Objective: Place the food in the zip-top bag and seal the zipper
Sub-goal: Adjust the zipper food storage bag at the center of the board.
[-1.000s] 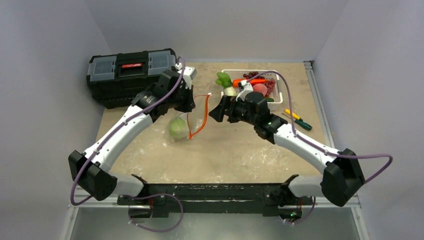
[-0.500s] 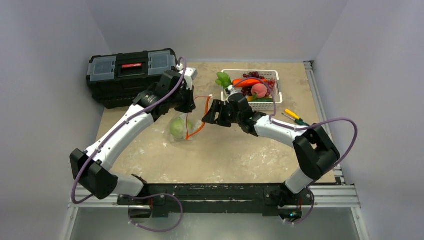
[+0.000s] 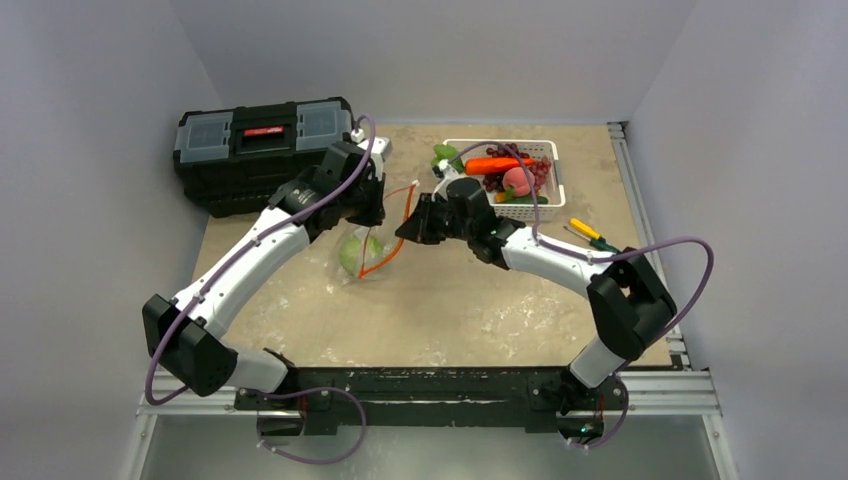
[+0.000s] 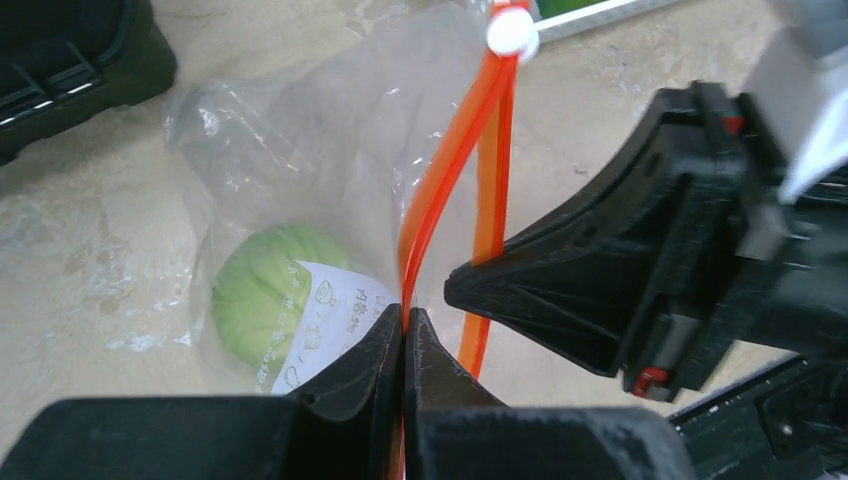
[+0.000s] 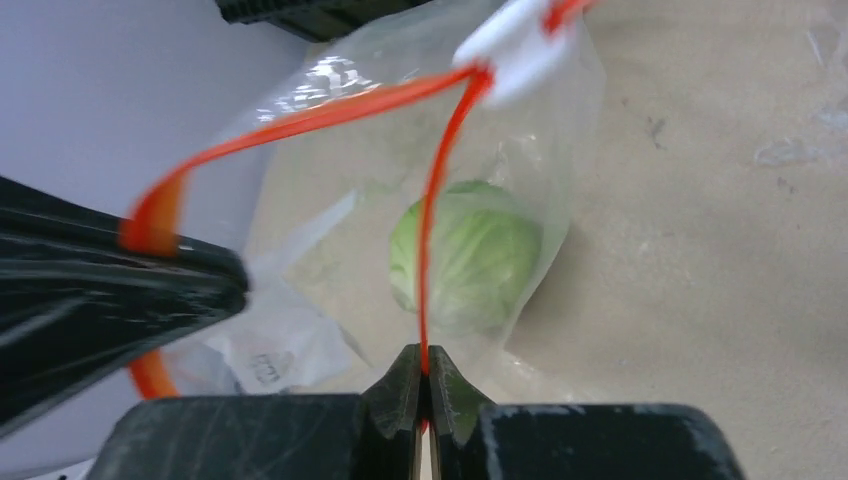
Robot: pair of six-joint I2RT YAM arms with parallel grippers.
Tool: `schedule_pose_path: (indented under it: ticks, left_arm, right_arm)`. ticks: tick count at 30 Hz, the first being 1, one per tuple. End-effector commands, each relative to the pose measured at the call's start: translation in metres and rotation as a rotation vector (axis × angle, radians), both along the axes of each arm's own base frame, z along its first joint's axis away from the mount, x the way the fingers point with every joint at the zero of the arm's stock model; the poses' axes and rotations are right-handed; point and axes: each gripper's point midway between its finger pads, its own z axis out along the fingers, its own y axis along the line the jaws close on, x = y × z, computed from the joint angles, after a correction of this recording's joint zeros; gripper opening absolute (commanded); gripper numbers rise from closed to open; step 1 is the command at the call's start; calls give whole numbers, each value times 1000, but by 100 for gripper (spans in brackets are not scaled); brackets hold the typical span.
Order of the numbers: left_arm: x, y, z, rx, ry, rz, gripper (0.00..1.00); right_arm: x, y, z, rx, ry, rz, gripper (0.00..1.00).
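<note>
- Top external: left tool (image 3: 377, 215) and right tool (image 3: 411, 226) meet over the zip-top bag (image 3: 360, 255), which lies on the desk (image 3: 450, 300) just in front of the black toolbox (image 3: 262, 150).
- Left wrist: left tool pressed together, pinching one lip of the orange-red zipper (image 4: 455, 150); white slider tab (image 4: 512, 30) sits at the far end of the strip.
- Right wrist: right tool (image 5: 422, 368) pressed together, pinching the other lip of the zipper; the two lips are pulled apart, mouth open.
- Green round food piece (image 5: 465, 255) is inside the bag, next to the white label (image 4: 325, 325); print too blurred to read.
- White basket (image 3: 556, 172) sits at the back of the desk, just right of centre, and holds the carrot (image 3: 495, 163), grapes (image 3: 541, 170) and a pink-red round piece (image 3: 517, 181).
- Green leafy piece (image 3: 445, 155) is at the basket's left rim, inside the basket with its leaves over the rim.
- Yellow-handled screwdriver (image 3: 585, 229) and green-handled screwdriver (image 3: 606, 248) lie on the desk near the basket.
</note>
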Motion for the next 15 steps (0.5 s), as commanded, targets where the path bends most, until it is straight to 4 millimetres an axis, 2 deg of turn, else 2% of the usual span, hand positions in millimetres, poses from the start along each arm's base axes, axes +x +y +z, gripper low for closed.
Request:
schedule_pose_path:
  ticks: [1,8,11,15]
  left_arm:
    - [12,20,22,34,-75,100,0]
    - [15,48,38,119,-167,164,0]
    - [16,62,43,174,-213,192,0]
    - [3,81,44,230,-187,236,0]
  right_arm:
    - [13,10,61,44,-152,4,0]
    - [3,17,83,56,-187,53,0]
    - [-3,26,89,72,-165,110,0]
    - [-17,38,100,93,-175,193,0]
